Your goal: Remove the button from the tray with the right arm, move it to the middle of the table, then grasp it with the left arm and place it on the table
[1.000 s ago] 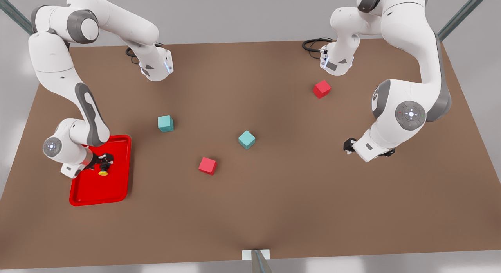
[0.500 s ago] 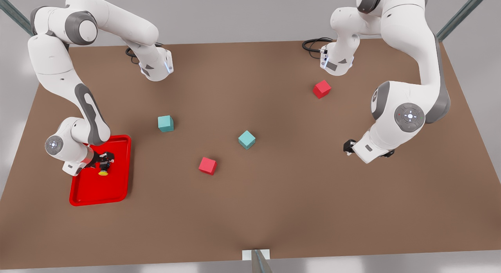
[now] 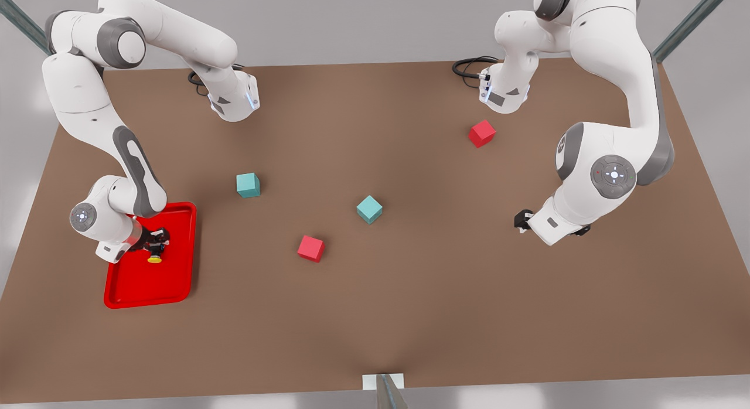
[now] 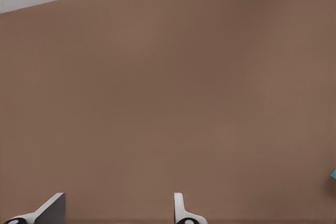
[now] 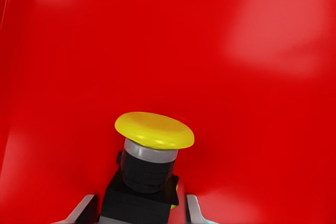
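The right pincer [image 3: 153,243] sits in the tray [image 3: 176,280], fingers flanking the button's [image 5: 149,166] black base, grip unconfirmed; the left pincer [image 3: 521,220] waits released over the bench [image 3: 410,309].

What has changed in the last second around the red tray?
The right tool, with its fingers on either side of the button, has stayed almost in place over the tray. The button, all four cubes and the waiting left tool stayed in place.
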Tool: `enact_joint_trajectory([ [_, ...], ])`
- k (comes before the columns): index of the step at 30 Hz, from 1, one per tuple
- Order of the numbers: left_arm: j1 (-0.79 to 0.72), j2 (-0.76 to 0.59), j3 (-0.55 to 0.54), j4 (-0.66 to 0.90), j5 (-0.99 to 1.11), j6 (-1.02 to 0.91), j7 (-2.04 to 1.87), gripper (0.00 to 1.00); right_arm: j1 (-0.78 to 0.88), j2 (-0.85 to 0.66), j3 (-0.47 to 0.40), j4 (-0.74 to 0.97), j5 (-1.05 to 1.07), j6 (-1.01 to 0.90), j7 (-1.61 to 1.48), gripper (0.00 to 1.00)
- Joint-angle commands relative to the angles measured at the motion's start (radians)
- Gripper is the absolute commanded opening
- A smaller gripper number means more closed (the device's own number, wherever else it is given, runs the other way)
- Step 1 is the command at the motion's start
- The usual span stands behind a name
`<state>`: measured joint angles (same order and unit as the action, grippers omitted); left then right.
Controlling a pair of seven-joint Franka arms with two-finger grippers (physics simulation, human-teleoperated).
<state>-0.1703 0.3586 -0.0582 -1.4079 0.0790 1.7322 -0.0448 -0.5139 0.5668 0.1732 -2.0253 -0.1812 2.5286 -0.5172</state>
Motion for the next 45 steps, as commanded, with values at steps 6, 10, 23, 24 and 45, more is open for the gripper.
enact_joint_trajectory([
  [6, 0.0, -0.001, 0.0, 0.001, 0.001, 0.0, -0.006, 1.0, 0.0, -0.001, 0.0, 0.0, 0.002, 0.001, -0.012, 0.49],
  [10, 0.002, -0.001, 0.0, 0.001, 0.001, 0.0, -0.006, 1.0, 0.002, -0.001, 0.0, 0.0, 0.002, 0.001, -0.014, 0.42],
  [23, 0.002, 0.005, 0.0, 0.001, 0.001, 0.0, -0.006, 1.0, -0.003, -0.039, 0.138, 0.07, 0.006, -0.088, 0.019, 0.41],
  [24, 0.0, 0.005, 0.0, 0.001, 0.001, 0.0, -0.006, 1.0, 0.003, -0.048, 0.146, 0.08, 0.006, -0.105, 0.02, 0.41],
  [45, -0.003, 0.003, 0.0, 0.0, -0.001, -0.01, -0.006, 1.0, 0.416, -0.07, 0.328, 0.309, 0.074, -0.329, 0.632, 0.41],
])
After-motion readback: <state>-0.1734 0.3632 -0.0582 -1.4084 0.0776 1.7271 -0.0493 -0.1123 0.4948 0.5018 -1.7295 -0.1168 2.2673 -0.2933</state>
